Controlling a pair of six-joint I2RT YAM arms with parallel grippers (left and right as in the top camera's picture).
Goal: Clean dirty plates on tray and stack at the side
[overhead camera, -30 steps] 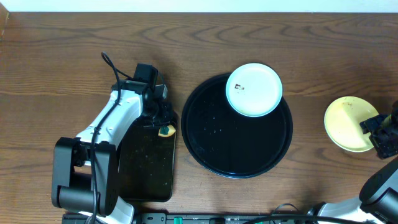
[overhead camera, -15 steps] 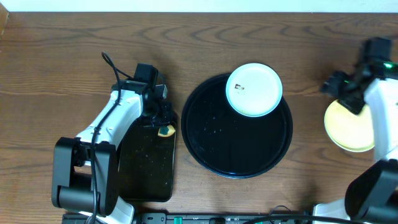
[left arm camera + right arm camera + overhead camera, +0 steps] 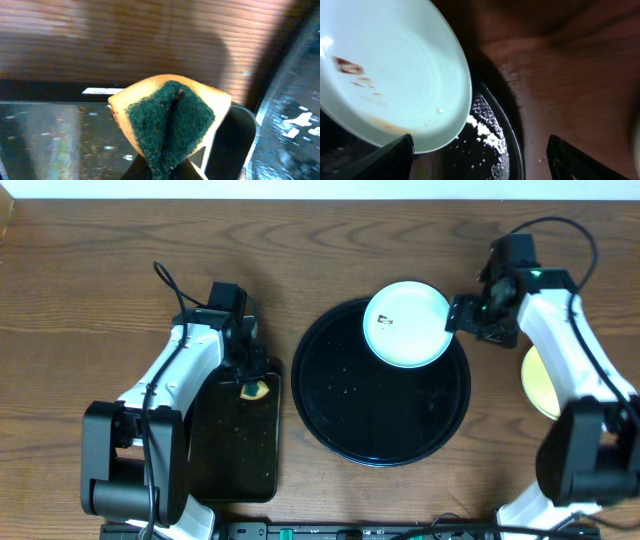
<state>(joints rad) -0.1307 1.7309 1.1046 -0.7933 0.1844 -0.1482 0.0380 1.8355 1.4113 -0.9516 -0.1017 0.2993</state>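
Observation:
A pale light-blue plate (image 3: 407, 323) with a small brown smear lies on the far rim of the round black tray (image 3: 340, 415). My right gripper (image 3: 458, 317) is open just right of that plate's edge. In the right wrist view the plate (image 3: 390, 70) fills the upper left, and one finger (image 3: 390, 160) sits below its rim, over the wet tray (image 3: 512, 135). Nothing is between the fingers of the right gripper (image 3: 480, 160). A pale yellow plate (image 3: 535, 385) lies on the table at the right, partly hidden by the right arm. My left gripper (image 3: 250, 380) is shut on a folded yellow-and-green sponge (image 3: 170, 117).
A smaller rectangular black tray (image 3: 235, 450) lies left of the round tray, under the left gripper and the sponge. Water droplets speckle both trays. The wooden table's back edge runs along the top of the overhead view.
My right arm has swung from the yellow plate at the far right to the blue plate's right edge, its jaws widening. The left gripper with the sponge has shifted slightly.

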